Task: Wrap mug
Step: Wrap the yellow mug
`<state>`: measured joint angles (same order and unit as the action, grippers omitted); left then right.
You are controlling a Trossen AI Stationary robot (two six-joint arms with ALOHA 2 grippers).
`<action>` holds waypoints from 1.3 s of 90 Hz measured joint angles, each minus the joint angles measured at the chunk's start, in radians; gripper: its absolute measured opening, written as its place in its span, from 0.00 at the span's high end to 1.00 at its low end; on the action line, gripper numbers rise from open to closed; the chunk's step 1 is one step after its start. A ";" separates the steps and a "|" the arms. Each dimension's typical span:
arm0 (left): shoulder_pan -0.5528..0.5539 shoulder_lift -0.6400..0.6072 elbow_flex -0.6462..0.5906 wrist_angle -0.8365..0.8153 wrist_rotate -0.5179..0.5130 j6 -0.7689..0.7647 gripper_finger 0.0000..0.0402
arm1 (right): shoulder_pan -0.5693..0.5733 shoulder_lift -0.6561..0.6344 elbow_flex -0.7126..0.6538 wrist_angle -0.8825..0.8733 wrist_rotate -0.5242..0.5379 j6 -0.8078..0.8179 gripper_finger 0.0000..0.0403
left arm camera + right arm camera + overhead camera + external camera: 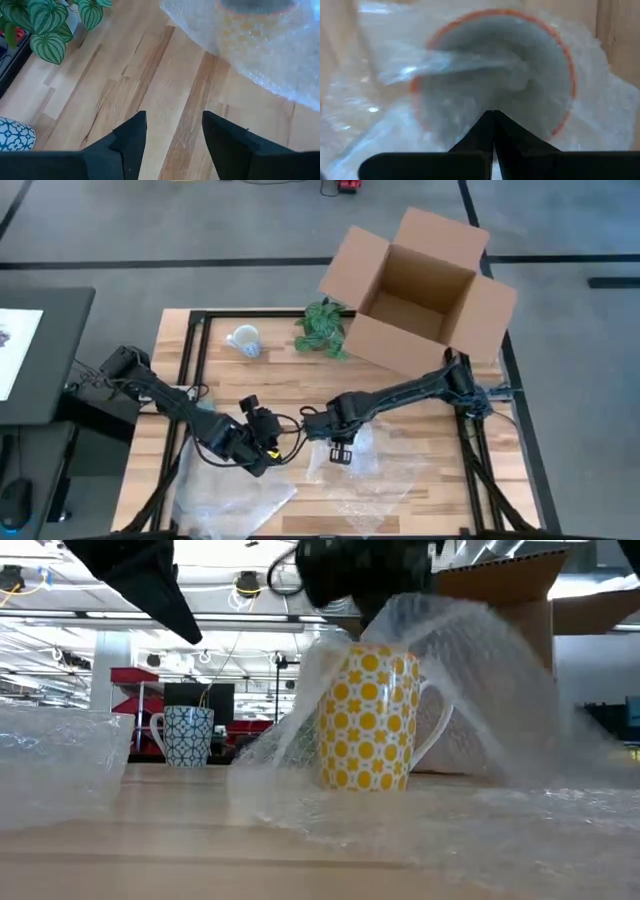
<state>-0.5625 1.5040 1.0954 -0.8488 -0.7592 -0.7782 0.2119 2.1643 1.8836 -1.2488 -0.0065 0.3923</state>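
Observation:
A white mug [369, 720] with yellow dots stands upright on a sheet of bubble wrap [368, 468] at the table's middle. My right gripper [341, 452] hangs just above the mug's mouth [495, 70], shut on the wrap, which rises like a tent over the mug. My left gripper [172, 127] stands open over bare wood left of the mug, with nothing between its fingers. My right gripper pinches a gathered part of the bubble wrap [485, 97] between its two shut fingers, from above, pointing down over the mug's mouth. The wrap [440, 640] is drawn up over the mug and slopes down on both sides. Its lower part lies on the table.
A blue-and-white mug [245, 340] and a small green plant [322, 328] stand at the far side. An open cardboard box [420, 290] sits at the far right corner. A second bubble wrap sheet [235, 495] lies near the left front.

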 joint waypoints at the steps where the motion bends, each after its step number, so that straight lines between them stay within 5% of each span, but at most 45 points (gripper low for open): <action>1: 0.000 0.000 0.000 0.000 0.000 0.000 0.57 | -0.001 0.003 0.000 0.000 0.000 0.000 1.00; 56: 0.000 0.000 0.000 0.003 0.000 0.007 0.57 | 0.002 -0.009 0.119 -0.040 -0.009 -0.042 1.00; 71: 0.000 0.000 0.000 0.003 -0.001 0.007 0.57 | 0.019 -0.015 0.164 -0.022 0.085 -0.030 1.00; 92: 0.000 0.000 0.000 0.000 0.000 0.006 0.57 | -0.006 0.000 0.085 0.050 0.146 0.000 1.00; 117: 0.000 0.000 0.000 -0.001 0.002 0.007 0.57 | -0.009 -0.004 -0.072 0.256 0.088 0.018 1.00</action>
<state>-0.5621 1.5043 1.0950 -0.8496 -0.7567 -0.7716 0.2031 2.1605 1.8121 -0.9924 0.0818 0.4106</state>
